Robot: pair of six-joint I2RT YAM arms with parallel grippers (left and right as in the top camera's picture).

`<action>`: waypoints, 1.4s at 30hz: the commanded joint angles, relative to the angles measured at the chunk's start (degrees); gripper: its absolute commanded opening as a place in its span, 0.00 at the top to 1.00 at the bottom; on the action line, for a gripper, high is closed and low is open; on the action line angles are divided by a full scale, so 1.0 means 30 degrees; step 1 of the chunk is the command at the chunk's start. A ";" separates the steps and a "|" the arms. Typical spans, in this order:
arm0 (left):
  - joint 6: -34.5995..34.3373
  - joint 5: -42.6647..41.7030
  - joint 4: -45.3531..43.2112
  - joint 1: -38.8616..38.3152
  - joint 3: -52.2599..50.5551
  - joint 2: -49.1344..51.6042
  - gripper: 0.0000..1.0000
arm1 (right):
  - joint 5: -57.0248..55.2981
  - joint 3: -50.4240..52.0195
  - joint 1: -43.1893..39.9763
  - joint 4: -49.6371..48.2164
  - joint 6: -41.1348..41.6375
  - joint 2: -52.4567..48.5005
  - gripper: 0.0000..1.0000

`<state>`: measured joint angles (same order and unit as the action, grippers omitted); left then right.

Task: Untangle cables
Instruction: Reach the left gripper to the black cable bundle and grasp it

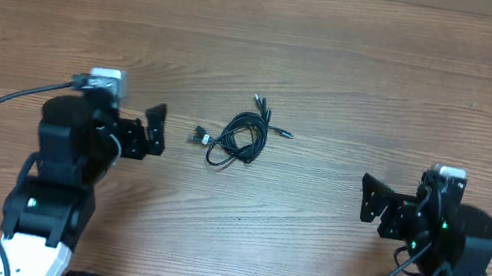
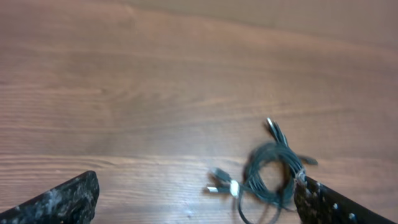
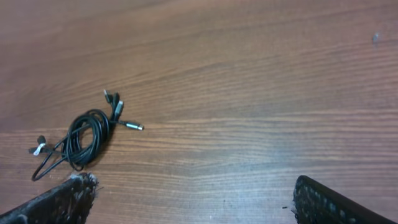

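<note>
While left gripper (image 1: 156, 132) and right gripper (image 1: 370, 201) gape empty, the limp, light cables (image 1: 236, 136) probably suit pinching at 1 silver-tipped plug (image 3: 133, 126).

Surface: bench (image 1: 360, 67), bare wood around one low bundle of cables (image 1: 238, 135), the sole obstacle. Approach, left hand (image 1: 158, 131): fingers spread, near the bundle, bare wood between. Approach, right hand (image 1: 370, 201): fingers spread, well apart from the bundle, bare wood between.
</note>
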<state>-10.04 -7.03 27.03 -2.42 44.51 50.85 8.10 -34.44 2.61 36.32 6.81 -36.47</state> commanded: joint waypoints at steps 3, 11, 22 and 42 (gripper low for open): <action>0.0423 -0.0590 0.1792 -0.0357 0.0823 0.0670 0.00 | -0.0109 -0.2382 -0.0073 0.1341 0.0168 -0.1588 0.00; -0.1355 -0.0685 0.1537 -0.0364 0.0823 0.1800 0.01 | 0.0029 -0.2441 -0.0073 0.1297 0.0226 -0.1887 0.00; -0.2098 -0.2958 -0.2841 -0.1719 0.0933 0.3891 0.04 | 0.0022 -0.2441 -0.0073 0.1129 0.0226 -0.1887 0.00; -0.0940 0.1064 -0.1486 -0.9967 0.5552 1.3617 0.14 | 0.0022 -0.2441 -0.0073 0.1071 0.0226 -0.2149 0.00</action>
<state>-12.08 -5.19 23.11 -29.98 60.36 88.51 8.14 -40.14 2.61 39.68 7.31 -42.39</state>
